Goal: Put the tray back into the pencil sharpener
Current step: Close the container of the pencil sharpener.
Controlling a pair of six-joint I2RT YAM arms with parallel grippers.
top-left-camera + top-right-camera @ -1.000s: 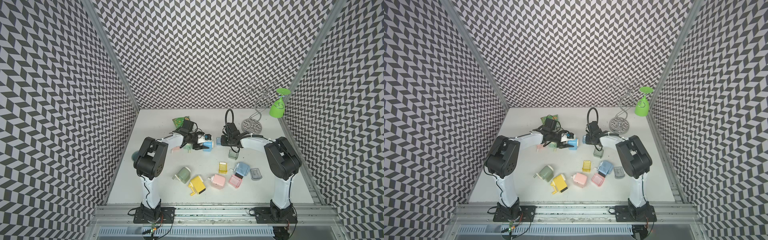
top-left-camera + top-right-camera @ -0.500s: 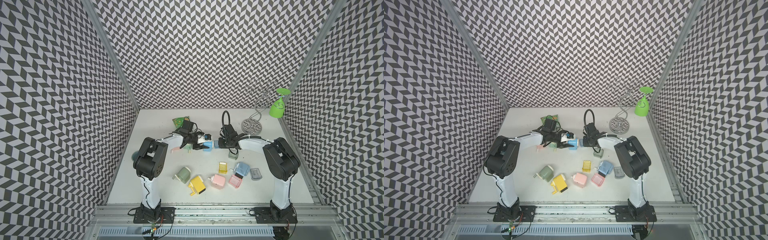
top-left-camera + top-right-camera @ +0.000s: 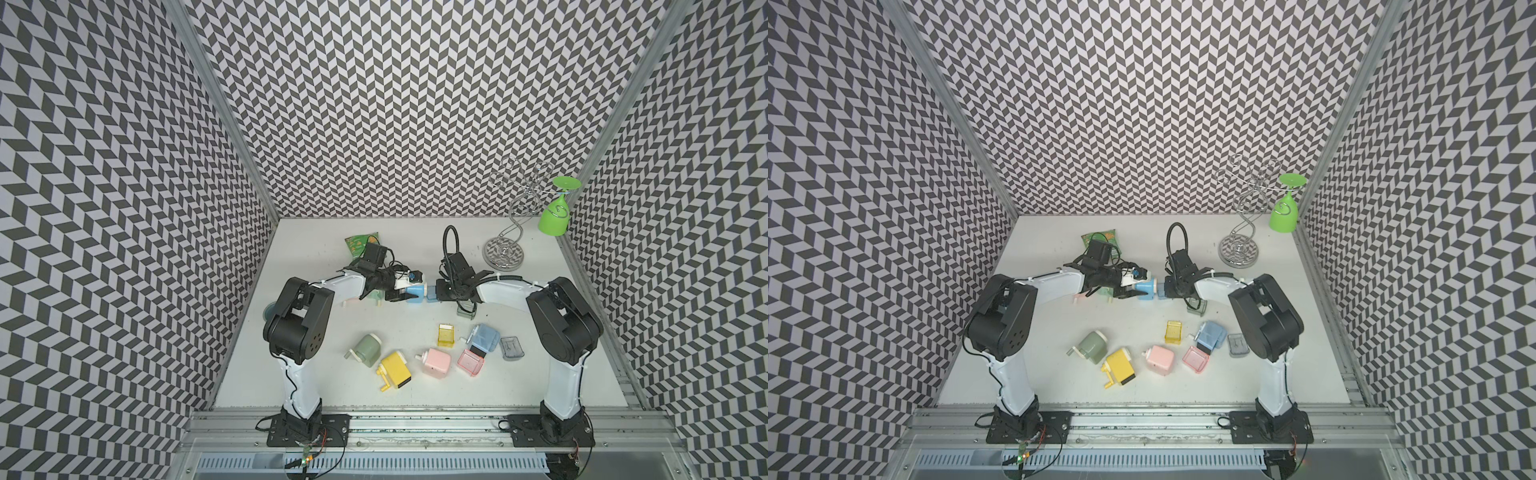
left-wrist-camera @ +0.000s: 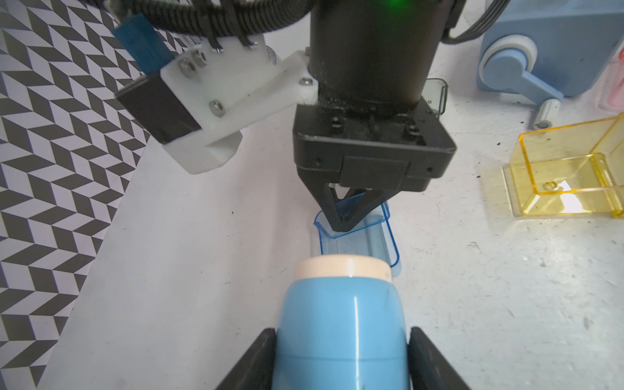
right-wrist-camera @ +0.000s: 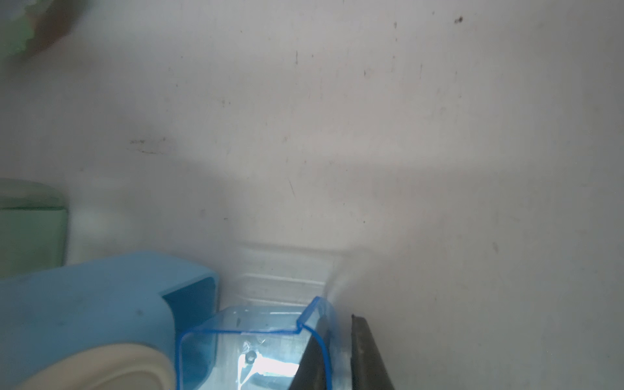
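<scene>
Both arms meet nose to nose at the far middle of the table [image 3: 540,374]. The left gripper [image 4: 341,341] has its jaws spread partway and clamped on the sides of the light blue sharpener [image 3: 417,293], which pokes straight out past its fingertips with the cream end leading. The right gripper [image 5: 337,358] is nearly closed, pinching one thin wall of the clear blue tray [image 4: 361,236] between its fingers [image 5: 368,354]. The tray sits low, just ahead of the right fingertips and right up against the sharpener's cream end. In the right wrist view the tray's end wall faces the dark slot [image 5: 192,297] in the sharpener body, just beside it. Whether any of it is inside the slot is honestly hard to tell. A pale green sharpener [image 5: 30,229] sits blurry beyond the blue one, and a yellow tray [image 4: 567,175] lies on the table off to the side of the right gripper, well apart.
</scene>
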